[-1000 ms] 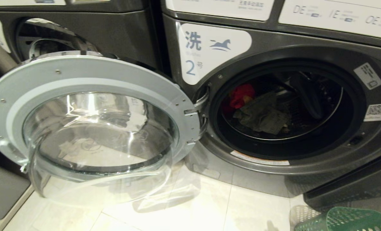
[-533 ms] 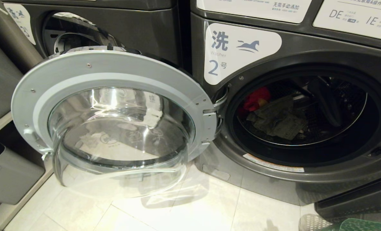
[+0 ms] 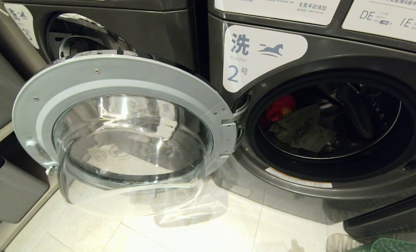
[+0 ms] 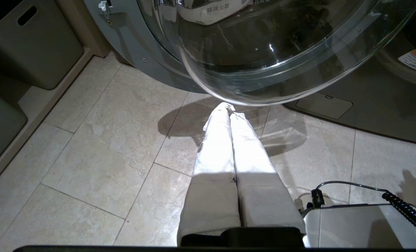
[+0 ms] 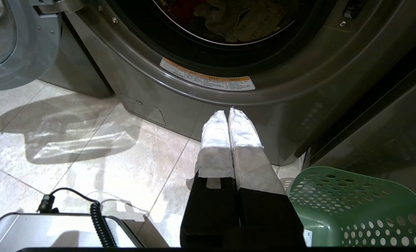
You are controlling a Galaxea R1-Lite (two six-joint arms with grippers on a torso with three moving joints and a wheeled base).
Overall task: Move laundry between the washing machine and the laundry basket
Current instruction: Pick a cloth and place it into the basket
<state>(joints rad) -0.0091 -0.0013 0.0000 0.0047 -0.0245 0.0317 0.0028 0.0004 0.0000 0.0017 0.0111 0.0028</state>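
The washing machine (image 3: pixel 263 56) marked 2 stands with its round glass door (image 3: pixel 124 122) swung wide to the left. Inside the drum lies laundry: a red piece (image 3: pixel 279 106) at the back left and a dull olive piece (image 3: pixel 304 133) in front of it, also seen as the laundry (image 5: pixel 242 17) in the right wrist view. The green laundry basket (image 5: pixel 351 206) sits on the floor at the lower right, its rim (image 3: pixel 389 245) just showing. My left gripper (image 4: pixel 229 108) is shut and empty below the glass door. My right gripper (image 5: pixel 227 112) is shut and empty, low before the washer's front.
A like machine (image 3: pixel 124 28) stands to the left behind the door. Grey bins (image 3: pixel 8 189) sit on shelves at far left. Pale floor tiles (image 3: pixel 228 231) spread before the machines. A dark panel (image 3: pixel 386 217) juts out at lower right beside the basket.
The whole view shifted rightward between the earliest frame and half a second ago, bringing the grey bins in and pushing the basket nearly out; nothing has moved since.
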